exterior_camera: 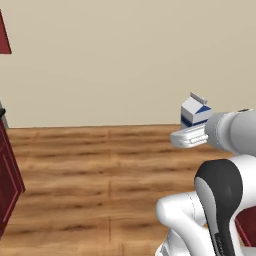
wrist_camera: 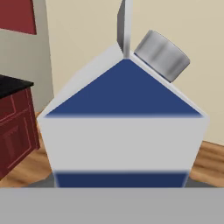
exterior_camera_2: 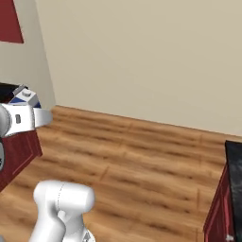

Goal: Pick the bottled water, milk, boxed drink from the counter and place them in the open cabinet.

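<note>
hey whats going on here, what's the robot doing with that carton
The robot arm is carrying the milk, a small white carton with blue bands and a grey cap, in its gripper. The carton is up in the air over the wooden floor, upright, in front of a plain beige wall. A stretch of black counter on red cabinets sits off to one side, and the carton is well clear of it.
</note>
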